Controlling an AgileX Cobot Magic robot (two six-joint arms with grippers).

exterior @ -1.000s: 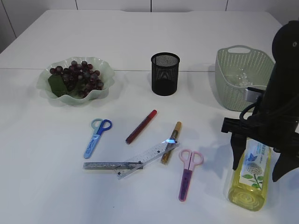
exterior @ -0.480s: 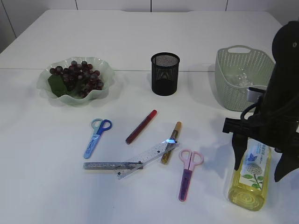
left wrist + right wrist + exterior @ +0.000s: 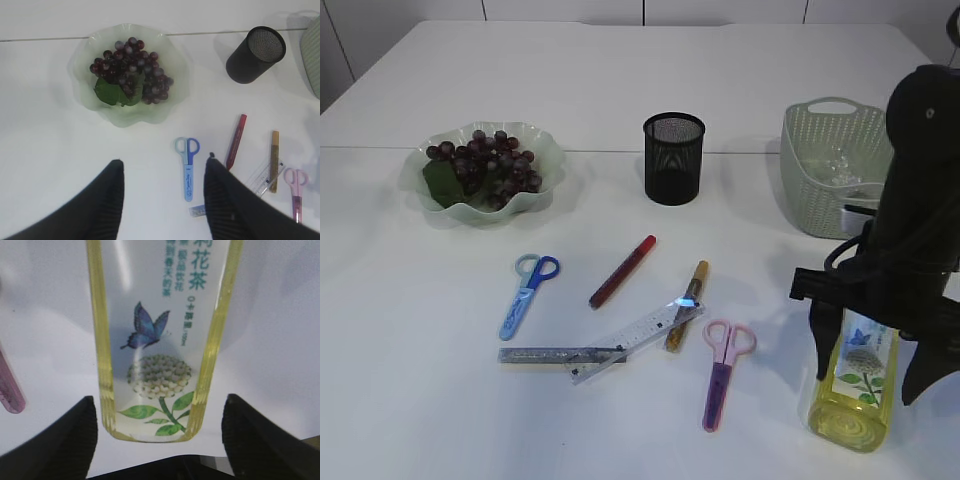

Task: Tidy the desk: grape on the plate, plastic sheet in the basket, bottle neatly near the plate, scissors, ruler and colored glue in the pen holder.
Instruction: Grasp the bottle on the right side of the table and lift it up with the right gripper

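Observation:
The bottle [image 3: 855,385] [image 3: 162,340], yellow with a butterfly-and-flower label, lies on the table at the front right. My right gripper [image 3: 870,352] [image 3: 160,407] stands open astride it, with a gap on each side. The grape [image 3: 485,165] [image 3: 131,70] lies on the green plate [image 3: 552,150] [image 3: 82,60]. A clear plastic sheet [image 3: 835,160] seems to lie in the basket [image 3: 820,205]. Blue scissors [image 3: 528,293] [image 3: 187,167], pink scissors [image 3: 723,370], a ruler, silver-grey glue, red glue [image 3: 622,270] and gold glue [image 3: 687,305] lie loose. The pen holder [image 3: 673,158] stands upright. My left gripper [image 3: 164,167] hangs open high above the table.
The loose stationery is spread across the middle front of the table, in front of the pen holder. The pink scissors lie just left of the bottle. The basket stands behind my right arm, at the back right.
My right arm has shifted slightly left and lower over the bottle. Its jaws stay open, and nothing on the table has moved.

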